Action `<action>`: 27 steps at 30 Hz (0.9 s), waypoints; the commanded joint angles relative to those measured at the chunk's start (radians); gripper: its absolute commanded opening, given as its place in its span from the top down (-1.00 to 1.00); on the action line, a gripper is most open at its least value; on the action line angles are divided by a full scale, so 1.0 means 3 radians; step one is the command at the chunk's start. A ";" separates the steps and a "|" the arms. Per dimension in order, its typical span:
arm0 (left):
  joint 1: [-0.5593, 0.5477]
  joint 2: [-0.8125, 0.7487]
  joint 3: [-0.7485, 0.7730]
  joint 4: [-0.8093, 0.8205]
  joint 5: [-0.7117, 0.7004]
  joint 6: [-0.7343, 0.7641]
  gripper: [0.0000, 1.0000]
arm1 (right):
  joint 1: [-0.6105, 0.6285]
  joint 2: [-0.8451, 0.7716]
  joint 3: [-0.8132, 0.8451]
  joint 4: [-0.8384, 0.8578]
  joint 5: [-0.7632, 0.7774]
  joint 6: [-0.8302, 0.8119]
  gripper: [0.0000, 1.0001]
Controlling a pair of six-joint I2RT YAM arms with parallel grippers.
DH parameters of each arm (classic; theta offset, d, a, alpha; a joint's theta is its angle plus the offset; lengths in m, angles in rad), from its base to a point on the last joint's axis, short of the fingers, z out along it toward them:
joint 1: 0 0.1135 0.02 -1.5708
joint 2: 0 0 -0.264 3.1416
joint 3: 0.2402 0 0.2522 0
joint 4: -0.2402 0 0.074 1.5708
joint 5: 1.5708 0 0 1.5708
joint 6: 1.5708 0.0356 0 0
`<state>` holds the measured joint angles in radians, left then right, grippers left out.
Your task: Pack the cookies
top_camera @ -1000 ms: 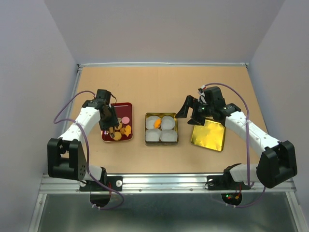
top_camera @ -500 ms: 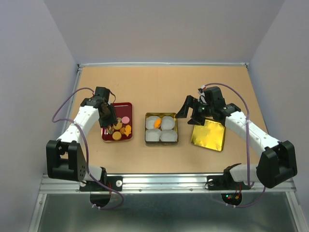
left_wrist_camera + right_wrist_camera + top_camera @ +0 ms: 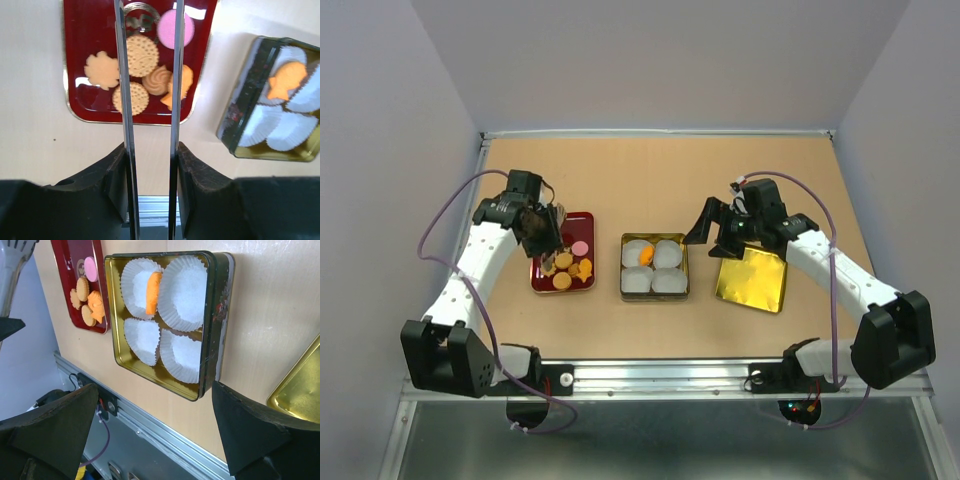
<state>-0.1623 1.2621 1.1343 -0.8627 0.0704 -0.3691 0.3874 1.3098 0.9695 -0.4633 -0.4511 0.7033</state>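
Note:
The cookies (image 3: 141, 56) lie on a red tray (image 3: 80, 30): several orange round, flower and fish shapes and one pink (image 3: 175, 27). My left gripper (image 3: 149, 150) is shut on metal tongs (image 3: 121, 75) above the tray (image 3: 586, 224). The blades stand apart and their tips run out of view. One orange fish cookie (image 3: 153, 292) lies in a paper cup in the gold tin (image 3: 212, 320), also seen from above (image 3: 645, 256). My right gripper (image 3: 155, 440) is open and empty, right of the tin (image 3: 656, 294).
The tin holds several white paper cups (image 3: 186, 290). Its gold lid (image 3: 752, 280) lies on the table to the right, under my right arm (image 3: 820, 255). The left gripper (image 3: 540, 230) hangs over the tray's far left part. Grey walls close the table's sides and back.
My left gripper has risen with the tongs and drawn back toward the tray's far left corner. The right arm has not moved.

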 commanded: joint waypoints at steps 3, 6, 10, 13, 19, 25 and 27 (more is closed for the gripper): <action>-0.0536 0.0026 0.0406 -0.0131 0.0062 -0.0170 0.46 | 0.0007 0.0036 0.0373 0.0092 0.0143 -0.0089 -1.00; -0.0885 0.0159 0.0590 -0.0111 0.0011 -0.0400 0.46 | -0.0028 0.0139 0.0587 0.0052 0.0184 -0.0105 -1.00; -0.1309 0.0287 0.0800 -0.0060 -0.0010 -0.0615 0.47 | -0.0135 0.0261 0.0888 -0.0097 0.0276 -0.0191 -1.00; -0.1560 0.0318 0.0872 -0.0008 0.0006 -0.0697 0.47 | -0.0278 0.0313 0.1104 -0.0265 0.0327 -0.0299 -1.00; -0.2112 0.0400 0.0683 0.0221 0.0087 -0.0748 0.48 | -0.0422 0.0287 0.1191 -0.0480 0.0440 -0.0447 -1.00; -0.2404 0.0446 0.0443 0.0370 0.0092 -0.0815 0.48 | -0.0529 0.0200 0.1099 -0.0552 0.0460 -0.0483 -1.00; -0.2414 0.0436 0.0366 0.0411 0.0108 -0.0820 0.48 | -0.0535 0.0185 0.1074 -0.0557 0.0466 -0.0493 -1.00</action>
<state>-0.8799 1.4059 1.2713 -0.7864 0.1001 -0.6003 0.2352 1.4067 1.2812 -0.6140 -0.3298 0.5831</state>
